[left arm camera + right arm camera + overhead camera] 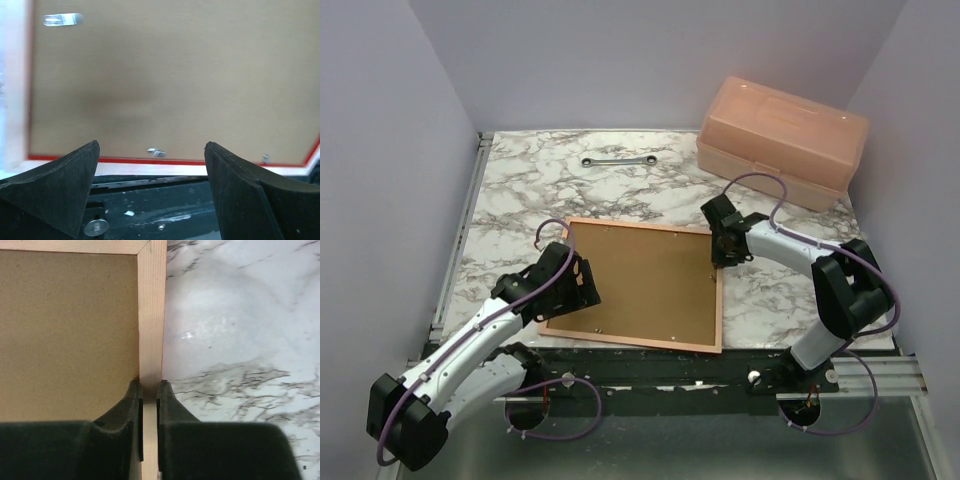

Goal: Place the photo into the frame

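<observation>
- At centre of the marble table (520,190): frame (151,315) lying flat, pale wood back upward.
- Inside it: brown backing board (640,285).
- Upper right: pink box (782,140), well apart from the frame.
- By the frame's lower-left corner: left gripper (151,145), jaws spread wide, holding nothing.
- Over the frame's right rail: right gripper (150,385), fingers nearly together, tips at the wood.
- Top centre: wrench (618,160).

Left arm (460,355) and right arm (785,245): white shells, bulky black joint housings, black bases. A purple cable (757,176) loops along each arm. Left gripper (152,146) and right gripper (150,387): two matte black, wedge-shaped fingers (65,185) each. A silver screw (96,227) sits below the left pair.
</observation>
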`<state>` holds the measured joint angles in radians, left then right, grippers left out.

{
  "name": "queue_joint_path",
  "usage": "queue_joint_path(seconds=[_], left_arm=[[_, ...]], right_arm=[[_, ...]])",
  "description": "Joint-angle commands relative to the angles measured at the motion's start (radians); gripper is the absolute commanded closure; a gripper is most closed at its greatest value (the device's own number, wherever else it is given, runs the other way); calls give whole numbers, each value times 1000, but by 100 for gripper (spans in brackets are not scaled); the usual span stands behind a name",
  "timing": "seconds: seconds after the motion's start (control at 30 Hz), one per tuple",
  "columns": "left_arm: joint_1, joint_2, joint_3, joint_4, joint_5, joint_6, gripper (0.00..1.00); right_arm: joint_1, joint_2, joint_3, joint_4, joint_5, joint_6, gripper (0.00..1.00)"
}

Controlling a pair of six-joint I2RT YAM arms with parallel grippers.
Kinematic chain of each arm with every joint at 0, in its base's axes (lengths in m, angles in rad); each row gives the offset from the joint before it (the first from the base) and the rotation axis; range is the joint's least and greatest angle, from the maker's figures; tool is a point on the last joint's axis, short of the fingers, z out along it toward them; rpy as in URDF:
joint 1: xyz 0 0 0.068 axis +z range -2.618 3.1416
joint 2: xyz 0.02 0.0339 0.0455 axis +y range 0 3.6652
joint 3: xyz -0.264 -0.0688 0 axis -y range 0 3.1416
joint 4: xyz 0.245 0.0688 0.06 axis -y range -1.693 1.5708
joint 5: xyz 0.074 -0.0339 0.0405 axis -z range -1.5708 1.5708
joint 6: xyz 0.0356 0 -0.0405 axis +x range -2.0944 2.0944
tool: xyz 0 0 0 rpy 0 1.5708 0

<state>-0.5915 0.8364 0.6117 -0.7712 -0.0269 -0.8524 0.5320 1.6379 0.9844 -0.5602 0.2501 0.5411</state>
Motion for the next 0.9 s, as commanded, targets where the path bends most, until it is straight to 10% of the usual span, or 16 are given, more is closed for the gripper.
queue_joint_path(seconds=[0.0, 0.13, 0.23, 0.87], left_arm=[[60, 41, 47, -118, -142, 2, 12], [98, 93, 86, -179, -237, -33, 12], [126, 137, 88, -173, -272, -28, 12], [238, 347, 48, 23, -103, 103, 11]], right_arm=[[-46, 20, 38, -86, 138, -102, 78], [-76, -12, 44, -83, 41, -89, 32], [-99, -64, 21, -65, -47, -61, 16], [-136, -127, -255, 119, -503, 73, 10]])
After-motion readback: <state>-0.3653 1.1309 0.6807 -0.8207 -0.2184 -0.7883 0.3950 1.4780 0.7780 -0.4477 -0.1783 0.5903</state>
